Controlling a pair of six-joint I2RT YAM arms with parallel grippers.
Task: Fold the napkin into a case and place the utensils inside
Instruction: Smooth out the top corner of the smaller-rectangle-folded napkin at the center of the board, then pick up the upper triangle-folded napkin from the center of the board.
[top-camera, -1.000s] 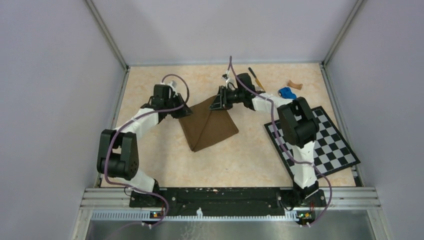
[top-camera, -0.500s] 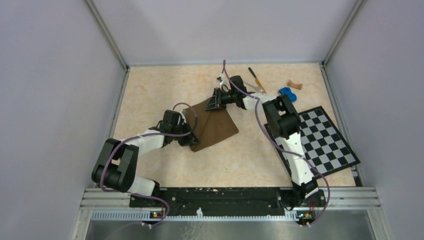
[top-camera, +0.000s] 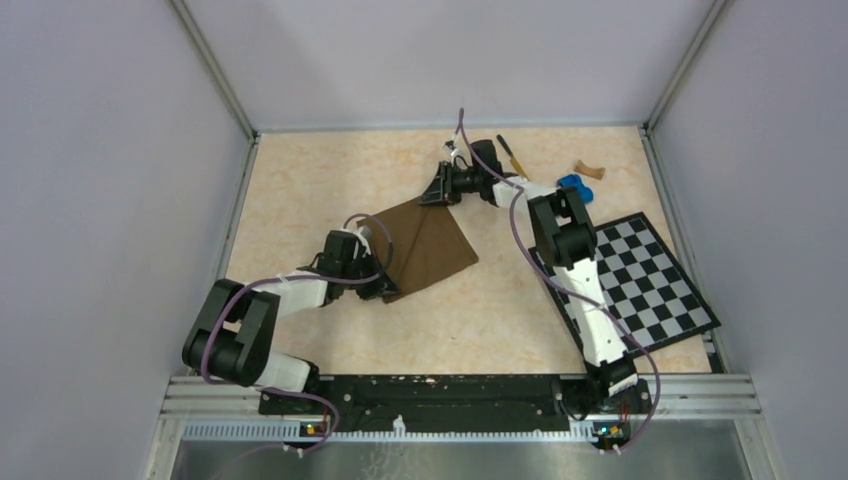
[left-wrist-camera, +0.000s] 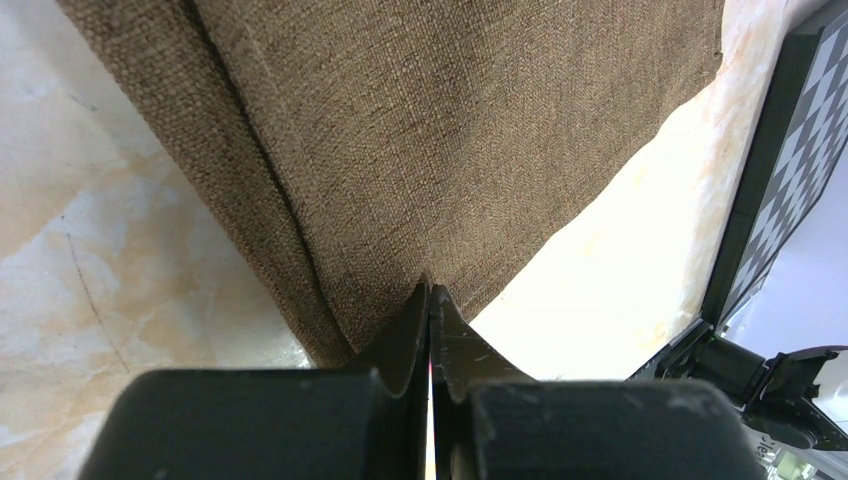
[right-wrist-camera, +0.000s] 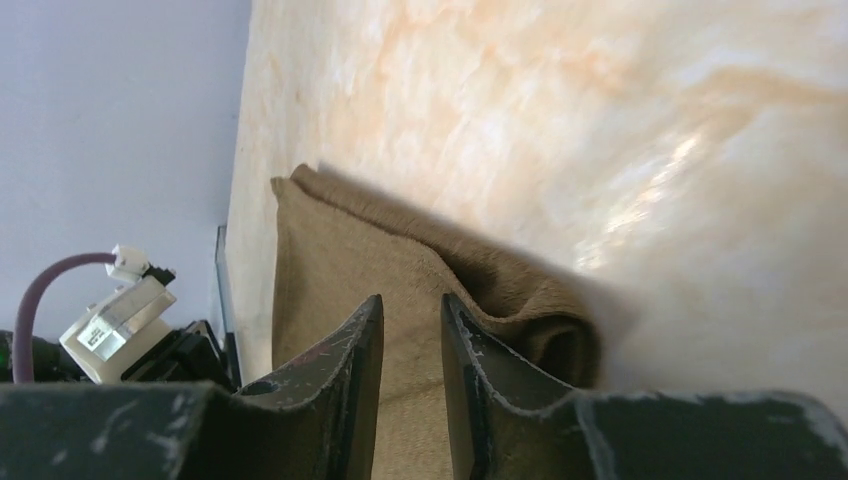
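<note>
One brown napkin (top-camera: 430, 245) is lying near the middle of the surface (top-camera: 300, 180), folded over on itself so that a crease is running along it, and it is being attended at two opposite ends by the two arms. The left end effector (left-wrist-camera: 430, 300) is being kept clenched on the napkin's near-left corner, its two fingers pressed together with only a hairline of light between them and the cloth's edge caught at their tips. The right end effector (right-wrist-camera: 410, 300) is being held at the napkin's far corner, its two fingers narrowly parted with cloth showing in the gap and a raised bunch of cloth beside the right-hand finger; whether the cloth is being pinched there cannot be told. One knife (top-camera: 513, 156) with a black handle and a yellow-orange blade is lying beyond the right arm, apart from the napkin. One blue toy car (top-camera: 573, 185) is resting to the right of the knife, and one checkered board (top-camera: 640, 280) is lying at the right edge.
</note>
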